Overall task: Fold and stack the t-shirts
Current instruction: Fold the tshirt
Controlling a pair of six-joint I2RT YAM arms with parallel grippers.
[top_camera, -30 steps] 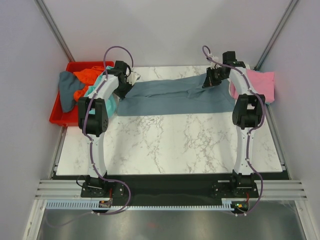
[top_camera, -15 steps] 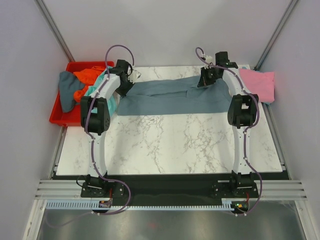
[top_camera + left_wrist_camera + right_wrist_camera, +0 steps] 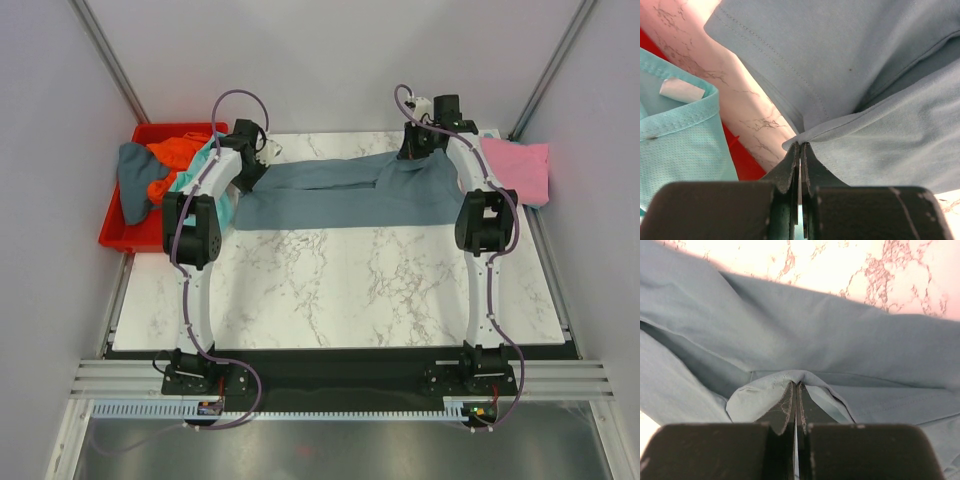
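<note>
The slate blue-grey t-shirt [image 3: 340, 195] lies stretched across the far part of the table. My left gripper [image 3: 255, 162] is shut on its left edge; in the left wrist view [image 3: 800, 143] the jaws pinch a fold of blue-grey t-shirt [image 3: 865, 65]. My right gripper [image 3: 418, 148] is shut on a fold near its back edge; in the right wrist view [image 3: 796, 385] a fold of blue-grey t-shirt [image 3: 805, 335] bunches over the tips. A pink t-shirt [image 3: 520, 168] lies at the far right. A teal t-shirt [image 3: 680, 135] and an orange t-shirt [image 3: 172, 160] lie in the bin.
A red plastic bin [image 3: 115, 232] stands off the table's far left corner, holding an orange, a teal and a dark grey-blue [image 3: 132, 178] garment. The marble table [image 3: 340, 290] reaches toward the arm bases. Grey walls close in on both sides.
My right gripper has moved left and toward the back edge with a fold of the shirt, leaving the pink t-shirt uncovered. The left arm has hardly moved.
</note>
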